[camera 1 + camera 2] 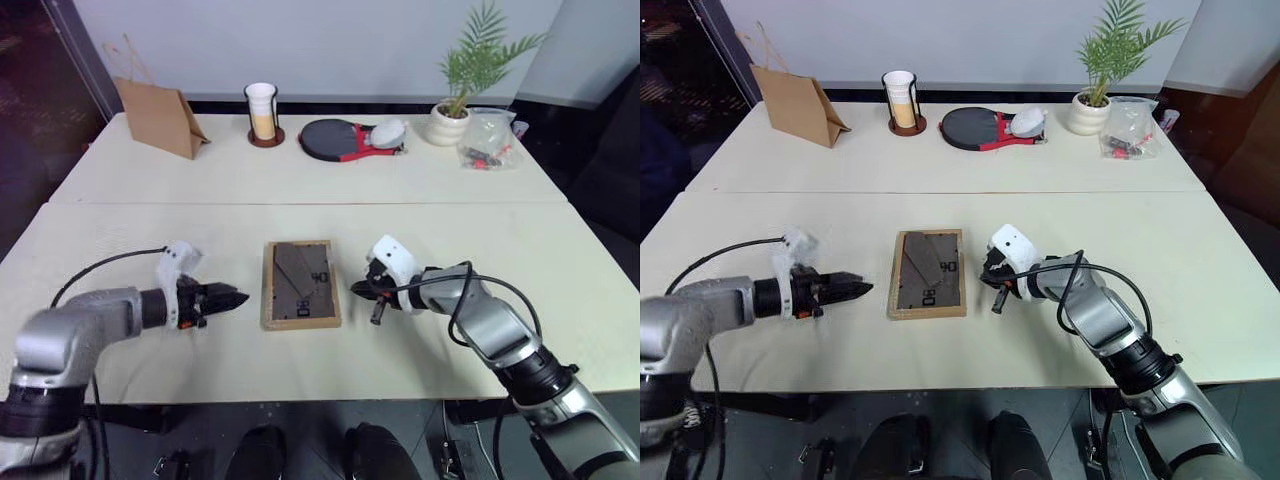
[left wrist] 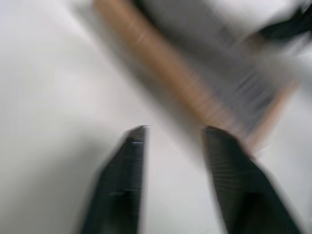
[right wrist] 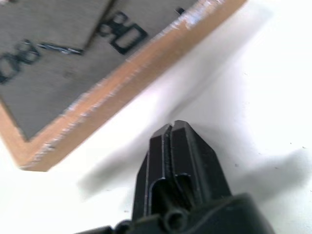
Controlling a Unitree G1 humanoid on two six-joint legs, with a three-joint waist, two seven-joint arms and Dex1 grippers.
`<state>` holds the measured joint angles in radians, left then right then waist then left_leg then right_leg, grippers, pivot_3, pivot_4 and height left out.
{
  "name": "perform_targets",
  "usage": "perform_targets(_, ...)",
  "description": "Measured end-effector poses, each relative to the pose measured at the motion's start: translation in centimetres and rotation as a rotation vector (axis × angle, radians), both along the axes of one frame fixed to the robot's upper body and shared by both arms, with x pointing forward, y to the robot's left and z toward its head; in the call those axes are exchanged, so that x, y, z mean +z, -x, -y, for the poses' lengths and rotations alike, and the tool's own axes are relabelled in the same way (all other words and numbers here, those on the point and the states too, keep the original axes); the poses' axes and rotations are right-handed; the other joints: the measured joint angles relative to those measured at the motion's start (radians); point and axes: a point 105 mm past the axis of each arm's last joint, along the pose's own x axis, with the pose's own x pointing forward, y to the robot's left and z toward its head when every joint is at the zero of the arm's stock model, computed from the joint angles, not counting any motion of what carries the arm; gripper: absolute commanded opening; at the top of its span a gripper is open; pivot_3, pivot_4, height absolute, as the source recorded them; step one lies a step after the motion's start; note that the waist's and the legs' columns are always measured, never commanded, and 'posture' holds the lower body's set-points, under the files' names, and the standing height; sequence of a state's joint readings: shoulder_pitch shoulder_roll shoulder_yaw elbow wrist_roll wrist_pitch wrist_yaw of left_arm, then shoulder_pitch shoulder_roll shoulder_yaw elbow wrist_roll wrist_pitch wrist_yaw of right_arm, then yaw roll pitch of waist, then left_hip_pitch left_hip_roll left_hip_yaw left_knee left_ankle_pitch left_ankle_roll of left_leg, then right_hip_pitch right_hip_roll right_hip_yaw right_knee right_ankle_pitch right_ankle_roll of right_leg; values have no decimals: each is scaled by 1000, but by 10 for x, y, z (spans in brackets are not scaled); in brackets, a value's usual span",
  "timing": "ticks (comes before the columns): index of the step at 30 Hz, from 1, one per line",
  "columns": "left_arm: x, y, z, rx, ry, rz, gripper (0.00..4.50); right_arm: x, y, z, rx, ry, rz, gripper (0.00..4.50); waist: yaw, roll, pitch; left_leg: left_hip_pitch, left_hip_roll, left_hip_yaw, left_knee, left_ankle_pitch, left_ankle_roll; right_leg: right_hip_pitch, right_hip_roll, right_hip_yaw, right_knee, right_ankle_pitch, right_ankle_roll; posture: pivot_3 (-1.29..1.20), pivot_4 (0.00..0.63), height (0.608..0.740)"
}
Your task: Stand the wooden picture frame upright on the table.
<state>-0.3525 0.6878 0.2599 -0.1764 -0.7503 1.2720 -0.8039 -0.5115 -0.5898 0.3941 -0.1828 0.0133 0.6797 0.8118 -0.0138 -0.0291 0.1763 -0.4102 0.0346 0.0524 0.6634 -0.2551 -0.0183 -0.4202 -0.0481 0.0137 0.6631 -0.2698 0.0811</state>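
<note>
- light-wood: the wooden picture frame (image 1: pixel 301 284) lies flat, grey backing up, on the table (image 1: pixel 420 180), between the two grippers.
- left gripper (image 2: pixel 174 130) sits just beside the frame's edge, fingers parted, holding nothing.
- right gripper (image 3: pixel 171 127) is pressed closed, empty, near the frame's other side.

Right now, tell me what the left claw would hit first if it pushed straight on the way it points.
The left claw points toward the wooden picture frame, lying face-down on the table. It would probably meet the frame's near long edge first; only bare tabletop lies between them, though height is hard to judge.
</note>
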Motion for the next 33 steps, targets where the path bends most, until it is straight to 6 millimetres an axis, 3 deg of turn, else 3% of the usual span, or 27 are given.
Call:
perform_targets(2,-3,1,0,26,61,-105,4452,-5,3,-2,9,0,-9,0,-4,0,0,0,0,0,0,0,0,0,1,0,0,0,0,0,150,740)
perform_targets(8,-26,6,10,72,185,-339,4452,-8,1,-9,25,-5,12,0,-8,-1,-1,2,1,-1,0,0,0,0,2,0,2,0,0,0,150,740)
perform_targets(14,-28,0,17,94,221,-349,4452,-10,-1,-22,49,-13,8,0,-6,-2,-2,4,1,-2,0,0,0,3,0,0,2,0,-1,0,150,740)
perform_targets(23,-34,-3,25,109,285,-367,4452,-15,15,-48,168,-59,-79,0,0,-1,-2,8,1,-3,0,0,-1,9,-3,-1,0,0,-1,0,150,740)
perform_targets(26,-36,-3,26,113,302,-369,3633,-15,16,-50,178,-62,-85,0,1,-1,-2,9,0,-3,0,0,-1,10,-4,-1,0,0,-1,0,150,740)
perform_targets(29,-44,2,29,103,340,-413,2118,-15,16,-50,176,-60,-87,0,-1,-2,-2,8,0,-4,-1,0,-1,9,-5,-1,-1,0,-1,0,150,740)
perform_targets(31,-38,3,27,91,381,-397,1215,-13,16,-47,169,-59,-85,0,2,-2,-2,7,0,-5,-1,0,-1,9,-7,-2,-1,0,-1,0,150,740)
perform_targets(33,-36,3,28,84,398,-394,1043,-13,15,-46,164,-55,-83,0,1,-2,-2,6,-1,-5,-1,0,-1,9,-9,-4,-1,0,-1,0,150,740)
